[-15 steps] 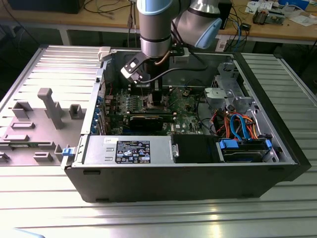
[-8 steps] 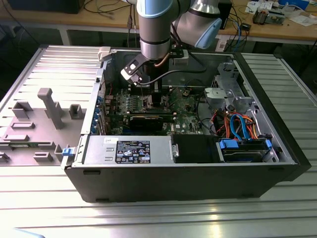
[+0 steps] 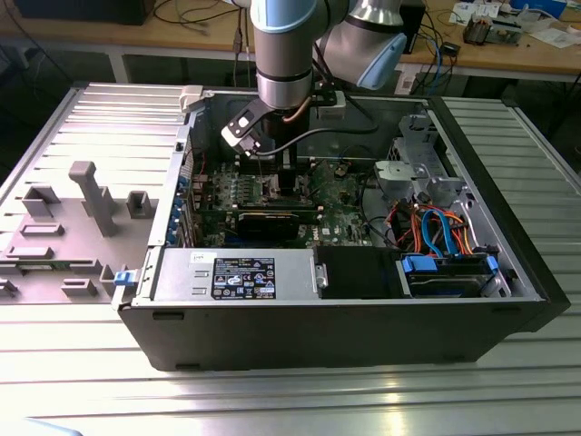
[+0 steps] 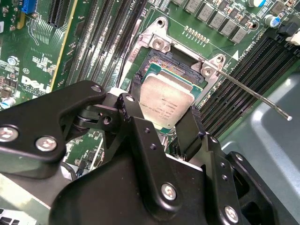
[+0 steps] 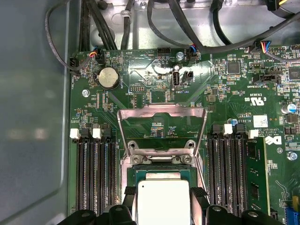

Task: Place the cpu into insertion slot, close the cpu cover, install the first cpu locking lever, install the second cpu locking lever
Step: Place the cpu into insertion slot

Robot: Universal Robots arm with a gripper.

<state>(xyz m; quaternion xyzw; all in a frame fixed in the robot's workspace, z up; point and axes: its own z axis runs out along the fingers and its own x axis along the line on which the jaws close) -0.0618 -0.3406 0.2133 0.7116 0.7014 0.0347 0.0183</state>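
In both wrist views my black gripper (image 4: 161,108) (image 5: 162,194) is shut on the cpu (image 4: 167,99) (image 5: 162,208), a silvery square chip, with one finger on each side edge. The chip sits directly over the insertion slot (image 4: 172,63) (image 5: 161,172), whose dark contact field shows beyond its far edge; whether it rests in the slot I cannot tell. The cpu cover (image 5: 161,112) stands raised open behind the slot. A thin locking lever rod (image 4: 253,93) sticks out from the slot's corner, unlatched. In the exterior view the gripper (image 3: 283,177) reaches down into the open computer case.
Long black memory slots (image 5: 96,173) (image 5: 229,173) flank the socket on both sides. A coin battery (image 5: 108,77) and cables (image 5: 154,18) lie beyond the cover. The exterior view shows a black graphics card (image 3: 272,222), the power supply (image 3: 236,272), coloured cables (image 3: 436,227) and the case walls (image 3: 318,336).
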